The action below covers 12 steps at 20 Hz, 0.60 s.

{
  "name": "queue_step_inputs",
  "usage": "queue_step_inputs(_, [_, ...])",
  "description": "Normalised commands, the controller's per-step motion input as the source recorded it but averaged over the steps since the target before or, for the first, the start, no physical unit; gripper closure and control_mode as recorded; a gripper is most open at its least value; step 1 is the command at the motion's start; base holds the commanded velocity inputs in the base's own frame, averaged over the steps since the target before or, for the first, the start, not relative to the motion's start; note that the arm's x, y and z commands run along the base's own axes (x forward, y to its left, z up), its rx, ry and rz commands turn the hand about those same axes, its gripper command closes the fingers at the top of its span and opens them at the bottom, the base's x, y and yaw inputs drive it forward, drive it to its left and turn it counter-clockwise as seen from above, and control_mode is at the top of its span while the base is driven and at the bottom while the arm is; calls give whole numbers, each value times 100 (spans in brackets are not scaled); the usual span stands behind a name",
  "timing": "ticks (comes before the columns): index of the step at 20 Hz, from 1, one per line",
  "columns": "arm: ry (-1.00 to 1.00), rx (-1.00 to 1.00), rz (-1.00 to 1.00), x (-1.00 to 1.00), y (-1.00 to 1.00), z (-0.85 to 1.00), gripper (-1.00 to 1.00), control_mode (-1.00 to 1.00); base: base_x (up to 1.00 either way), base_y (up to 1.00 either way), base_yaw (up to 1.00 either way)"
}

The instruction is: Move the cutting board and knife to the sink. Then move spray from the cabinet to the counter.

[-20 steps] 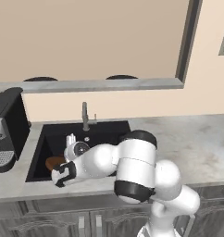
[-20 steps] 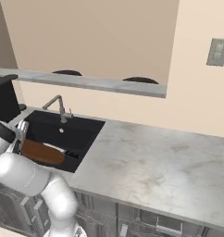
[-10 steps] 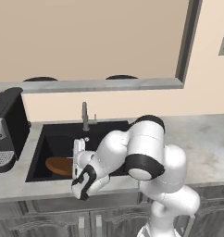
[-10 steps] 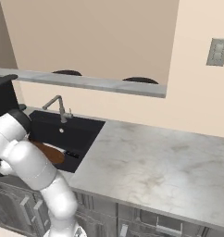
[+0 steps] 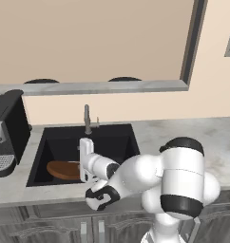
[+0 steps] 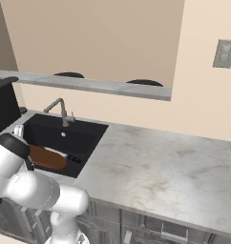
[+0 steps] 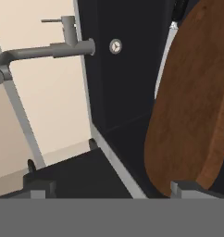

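Raised since release, pincer (image 7: 109,187) gapes above cutting board (image 7: 192,106).

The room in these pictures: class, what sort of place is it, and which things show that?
A kitchen, most likely: a black sink with a faucet set in a marble counter, a coffee machine beside it, and a wooden cutting board lying in the sink.
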Motion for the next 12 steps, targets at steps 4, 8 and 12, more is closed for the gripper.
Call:
queue_step_inputs(4, [-6, 1, 0, -56, 20, 100, -100, -100, 0, 0, 0])
queue_step_inputs(8, [-1, 7, 0, -55, 24, 100, -100, -100, 0, 0, 0])
queue_step_inputs(12, [0, 13, 0, -49, 29, 100, -100, -100, 0, 0, 0])
